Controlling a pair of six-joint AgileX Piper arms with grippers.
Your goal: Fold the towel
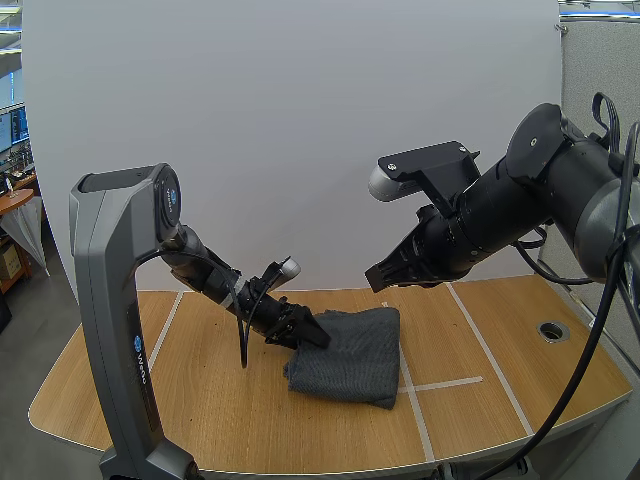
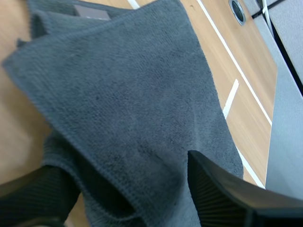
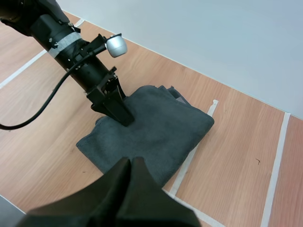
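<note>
Between parted left fingers (image 2: 227, 198): towel (image 2: 132, 94) (folded); right fingers (image 3: 116, 182) above.

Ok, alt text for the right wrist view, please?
A folded dark grey towel lies on a wooden table, with the left claw down on its top surface. The right claw, fingers shut together, hovers above the towel's near edge.

We reckon we're in a robotics lab or test bay here: a wooden table (image 1: 200, 400) marked off with white tape lines (image 1: 490, 350), a cable grommet (image 1: 553, 330) in its top, a plain white board (image 1: 300, 100) behind, and desks with screens (image 1: 12, 130) off to the side.
</note>
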